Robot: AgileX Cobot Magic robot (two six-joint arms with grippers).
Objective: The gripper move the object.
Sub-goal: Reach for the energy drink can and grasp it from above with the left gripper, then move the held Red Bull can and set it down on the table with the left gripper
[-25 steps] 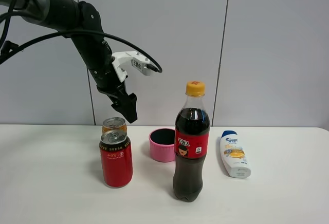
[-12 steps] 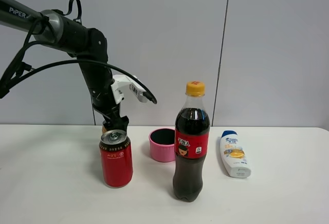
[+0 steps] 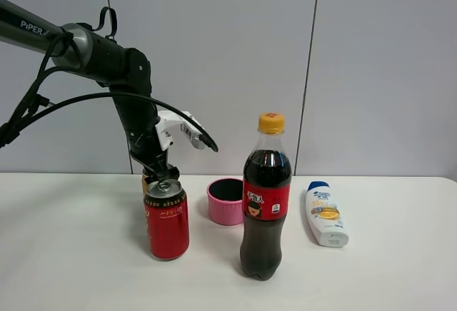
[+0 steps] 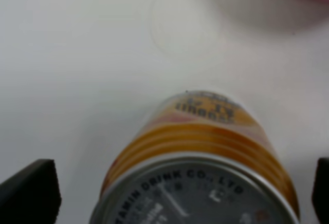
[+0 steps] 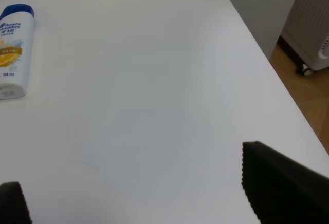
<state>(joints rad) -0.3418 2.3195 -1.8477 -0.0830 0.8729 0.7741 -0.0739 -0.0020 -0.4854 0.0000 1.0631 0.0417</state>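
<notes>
Golden-orange metal drink can (image 4: 198, 152) is standing behind the red aluminium can (image 3: 167, 220), not yet grasped. Black clamp-like left gripper (image 3: 158, 170) is straddling it, jaws wide open, holding nothing; grasping and moving look to be pending.

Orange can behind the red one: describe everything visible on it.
The orange can is short and metal, golden-orange with a ridged shoulder, a pale label panel with dark print, and a silver top lettered "DRINK CO., LTD". It stands upright on the white table, just behind the red can. The left claw is open and straddles it, with gaps on both sides.
</notes>
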